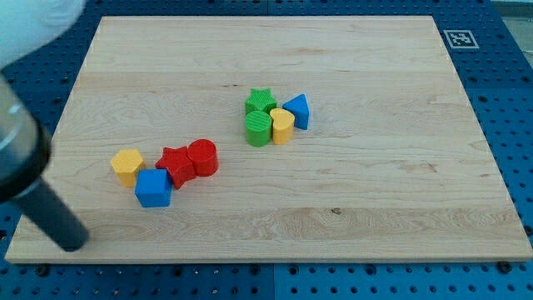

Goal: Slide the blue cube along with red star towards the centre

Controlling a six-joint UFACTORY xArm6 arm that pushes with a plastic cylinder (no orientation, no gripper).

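My tip (73, 242), the lower end of a dark rod with no hand to open or close, rests near the table's (375, 225) lower-left edge, at about 8 o'clock from the blue cube (153, 188) and apart from it. The blue cube touches the red star (176, 164) at its 1 o'clock; a red cylinder (202, 157) abuts the star, a yellow block (127, 166) sits at the cube's 11 o'clock. Both task blocks look light, rigid and free-sliding; pushing the cube's lower-left face should drive both centreward. Green star (260, 102), green cylinder (258, 129), yellow block (282, 125) and blue triangular block (297, 111) cluster near centre.
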